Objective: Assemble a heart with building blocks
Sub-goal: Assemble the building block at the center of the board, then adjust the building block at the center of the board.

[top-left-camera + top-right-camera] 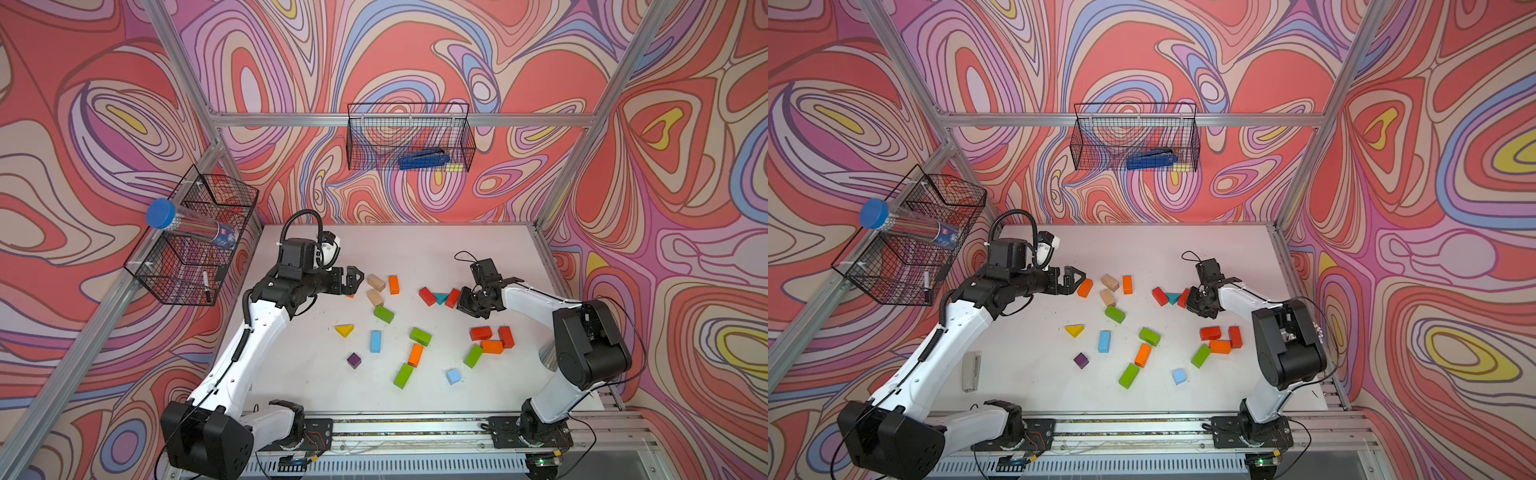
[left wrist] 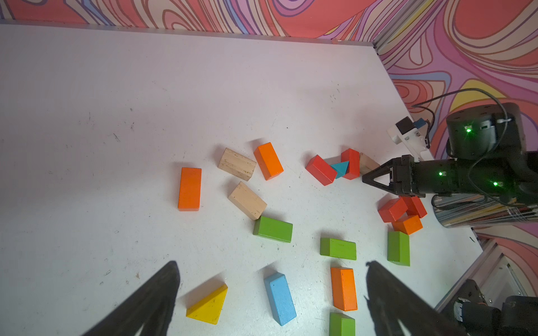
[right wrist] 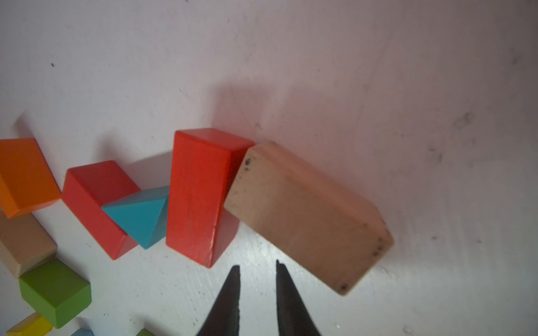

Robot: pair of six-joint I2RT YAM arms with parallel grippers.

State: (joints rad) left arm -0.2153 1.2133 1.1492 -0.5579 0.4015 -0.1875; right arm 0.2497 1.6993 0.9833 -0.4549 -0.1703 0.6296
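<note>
I have open room along the back of the table (image 1: pixel 415 245), bare behind the blocks. Mid-table, the building blocks (image 1: pixel 420 336) leave only narrow lanes. A red brick (image 3: pixel 201 192) and a plain-wood brick (image 3: pixel 305 215) stand just ahead of my right gripper (image 3: pixel 257 266). A grey stapler (image 1: pixel 971 372) lies at the near left.

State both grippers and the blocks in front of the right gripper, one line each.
left gripper, open, empty.
right gripper, shut, empty.
plain wood brick, lying flat, not gripped.
near red brick, lying, touching the plain wood brick.
far red brick, lying, apart from the near red brick.
teal triangle, wedged between the two red bricks.
</note>
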